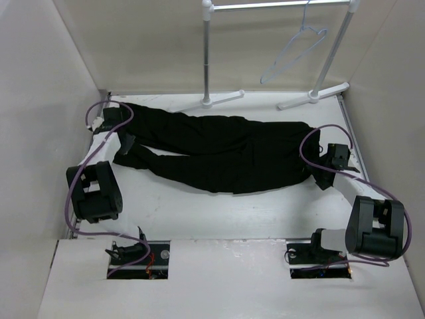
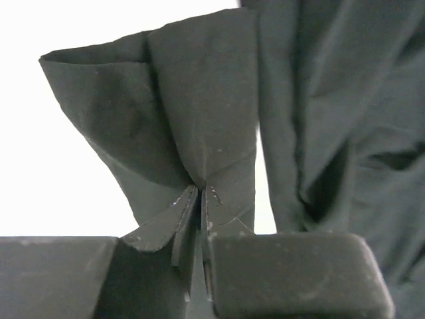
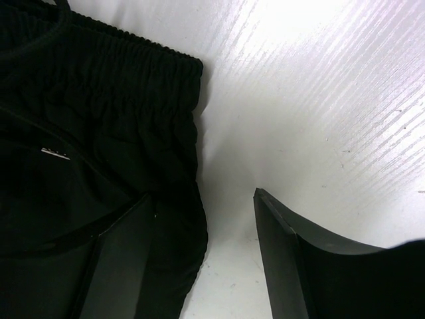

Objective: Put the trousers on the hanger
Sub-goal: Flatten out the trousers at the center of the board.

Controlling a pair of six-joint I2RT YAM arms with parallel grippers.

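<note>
Trousers (image 1: 226, 149) lie spread on the worktop (image 1: 199, 212), waistband toward your right arm, both legs running off to the left. The leg ends are hard to read from above: black cloth, black wrist and purple cable overlap there, and you cannot pick out the hems.

The left wrist view settles it. The left pincer (image 2: 200, 191) is pressed together on a pinch of one leg's hem, and the cloth fans out above the tips. The worktop behind is blown out white, with no detail.

In the right wrist view only the finger ends show. The right pincer (image 3: 203, 199) stands apart, holding nothing. One finger is over the gathered waistband, dark on dark with its edge barely traceable, and the other is over bare worktop. You cannot tell whether either tip touches down.

Hanger (image 1: 285, 49) hangs tilted on the rail stand (image 1: 207, 60) at the far right, well apart from the trousers. The rail sits at the frame's top edge, so the hook's seat is hard to make out.

Your left arm has its elbow folded near the left wall, forearm reaching to the far-left corner. Your right arm has its elbow bulked at the near right, forearm angled in to the waistband's edge, wrist low.
</note>
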